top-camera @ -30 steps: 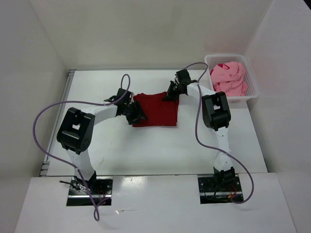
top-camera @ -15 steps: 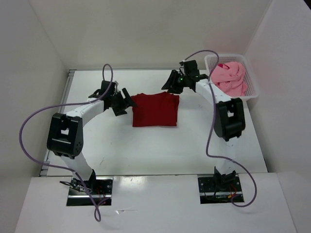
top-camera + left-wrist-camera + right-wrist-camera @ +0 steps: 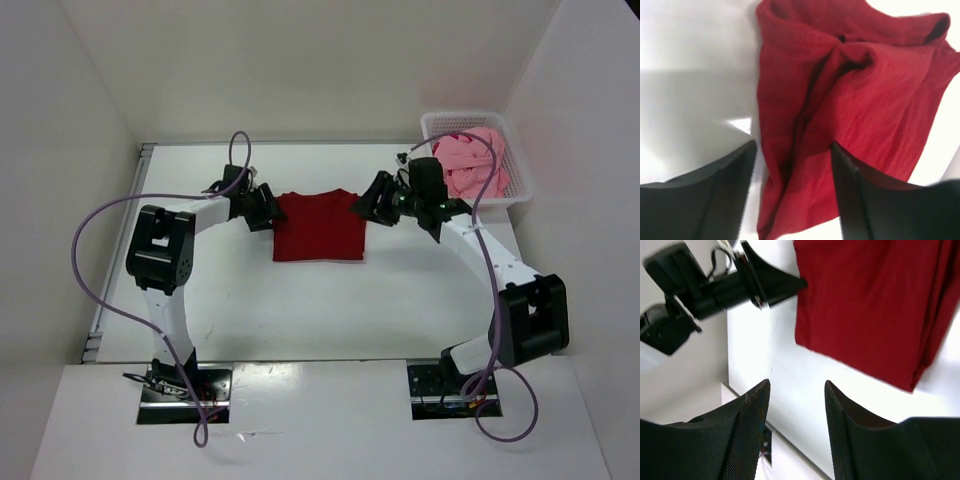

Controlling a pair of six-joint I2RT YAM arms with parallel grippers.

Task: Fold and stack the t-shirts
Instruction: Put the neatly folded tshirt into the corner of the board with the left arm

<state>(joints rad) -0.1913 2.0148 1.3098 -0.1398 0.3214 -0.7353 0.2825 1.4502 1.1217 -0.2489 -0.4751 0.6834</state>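
A dark red t-shirt (image 3: 320, 228) lies folded into a rough square at the table's middle. My left gripper (image 3: 262, 207) sits at its left edge, open. In the left wrist view the shirt's rumpled red cloth (image 3: 850, 90) lies between and beyond the spread fingers (image 3: 715, 200) of that gripper (image 3: 792, 145). My right gripper (image 3: 372, 203) hovers open by the shirt's far right corner. Only white table shows in the gap of the right gripper (image 3: 797, 384), with the red shirt (image 3: 870, 305) ahead of it. A light pink t-shirt (image 3: 490, 175) is bunched in the basket.
The white lattice basket (image 3: 430, 122) stands at the back right corner, close to my right arm. White walls enclose the table on three sides. The left arm's gripper (image 3: 740, 280) shows in the right wrist view, beside the shirt's edge.
The right gripper came off the red shirt and opened. The left one swung out left and came back to the shirt's left edge. The right arm stretched out and rose by the right corner.
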